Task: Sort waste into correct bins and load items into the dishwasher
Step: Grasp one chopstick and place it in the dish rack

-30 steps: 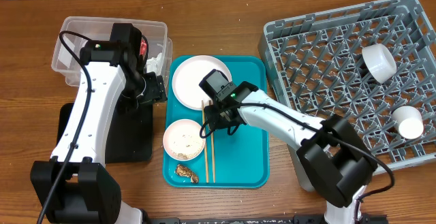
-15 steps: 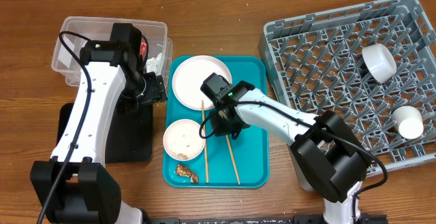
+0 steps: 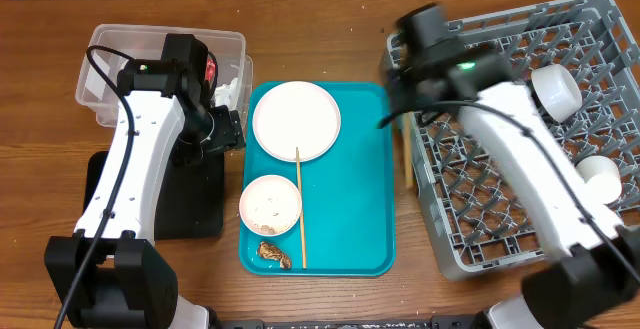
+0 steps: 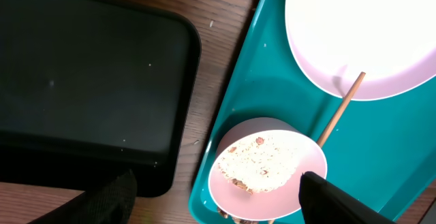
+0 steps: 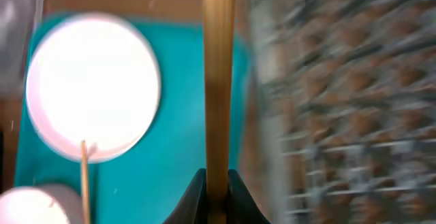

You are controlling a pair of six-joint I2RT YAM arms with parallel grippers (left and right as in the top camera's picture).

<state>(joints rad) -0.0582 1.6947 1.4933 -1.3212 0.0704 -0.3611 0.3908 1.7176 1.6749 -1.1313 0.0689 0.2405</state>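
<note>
My right gripper (image 5: pixel 216 190) is shut on a wooden chopstick (image 5: pixel 218 81) and holds it over the gap between the teal tray (image 3: pixel 360 219) and the grey dish rack (image 3: pixel 500 119); in the overhead view the chopstick (image 3: pixel 406 164) hangs by the rack's left edge. My left gripper (image 4: pixel 218 203) is open and empty above a pale bowl with food crumbs in it, near the black tray (image 4: pixel 82 81). A white plate (image 3: pixel 296 119), the pale bowl (image 3: pixel 270 205), a second chopstick (image 3: pixel 299 209) and a brown scrap (image 3: pixel 274 254) lie on the teal tray.
The clear tub (image 3: pixel 110 59) at the back left holds a red wrapper (image 3: pixel 211 69) and a white napkin (image 3: pixel 230 91). A bowl (image 3: pixel 556 89) and a white cup (image 3: pixel 600 179) sit in the rack's right side. The right arm is motion-blurred.
My right gripper has lifted one chopstick off the teal tray and swung right to the rack's left edge. The left arm has not moved.
</note>
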